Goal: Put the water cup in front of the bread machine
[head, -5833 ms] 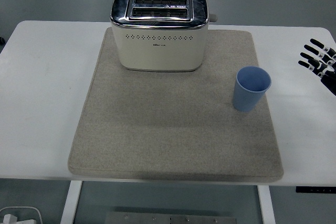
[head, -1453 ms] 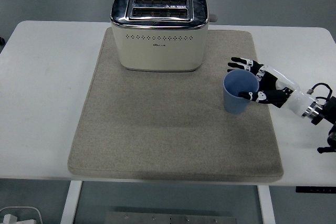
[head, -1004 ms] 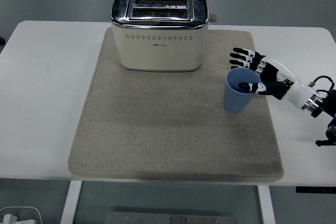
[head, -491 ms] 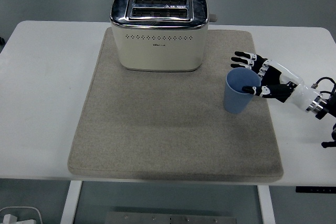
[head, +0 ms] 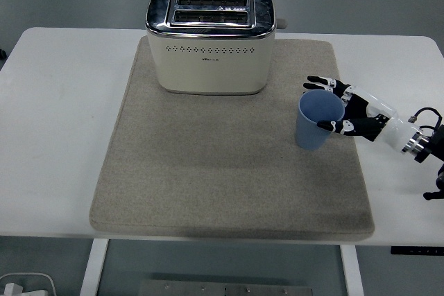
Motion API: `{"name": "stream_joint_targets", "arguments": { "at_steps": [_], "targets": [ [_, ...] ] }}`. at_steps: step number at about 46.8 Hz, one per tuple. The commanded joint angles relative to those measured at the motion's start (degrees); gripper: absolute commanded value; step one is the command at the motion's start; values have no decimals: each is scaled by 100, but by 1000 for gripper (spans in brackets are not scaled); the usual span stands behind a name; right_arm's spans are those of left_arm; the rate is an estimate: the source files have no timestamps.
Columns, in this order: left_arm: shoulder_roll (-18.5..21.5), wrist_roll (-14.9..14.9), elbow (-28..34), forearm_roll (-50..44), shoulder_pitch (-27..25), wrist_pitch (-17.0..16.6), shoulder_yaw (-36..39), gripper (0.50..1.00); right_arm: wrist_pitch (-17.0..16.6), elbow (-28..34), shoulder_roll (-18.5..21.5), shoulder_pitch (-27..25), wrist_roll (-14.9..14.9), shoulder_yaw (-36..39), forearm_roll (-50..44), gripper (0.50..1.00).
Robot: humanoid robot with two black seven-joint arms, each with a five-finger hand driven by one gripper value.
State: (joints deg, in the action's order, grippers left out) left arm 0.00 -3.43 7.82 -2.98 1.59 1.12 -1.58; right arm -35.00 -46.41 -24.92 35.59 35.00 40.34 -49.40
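covering the white table [head: 55, 102], a grey mat [head: 208, 171] lies under the hand. cream bread machine [head: 209, 43] sits far left of the hand, well apart. right hand [head: 350, 109] open around upright blue water cup [head: 316, 120] at its left, fingers round the rim.

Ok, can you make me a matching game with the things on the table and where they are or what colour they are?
Things:
1. cream and chrome bread machine
2. light blue plastic water cup
3. beige felt mat
4. black right hand

Descriptions:
A. lies flat under the toaster and cup
B. stands at the back of the mat
C. open around the cup from the right
D. upright on the mat's right side, blue

Pairs: 1-B, 2-D, 3-A, 4-C
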Motion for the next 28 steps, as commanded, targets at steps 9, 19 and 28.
{"name": "stream_joint_targets", "arguments": {
  "at_steps": [9, 19, 28],
  "targets": [
    [0, 0, 0, -1, 8, -6, 0, 1000, 2, 10, -48, 9, 0, 18, 0, 940],
    [0, 0, 0, -1, 8, -6, 0, 1000, 2, 18, -48, 18, 0, 1, 0, 942],
    [0, 0, 0, -1, -1, 3, 0, 1000, 0, 27, -48, 9, 0, -8, 0, 944]
  ]
}}
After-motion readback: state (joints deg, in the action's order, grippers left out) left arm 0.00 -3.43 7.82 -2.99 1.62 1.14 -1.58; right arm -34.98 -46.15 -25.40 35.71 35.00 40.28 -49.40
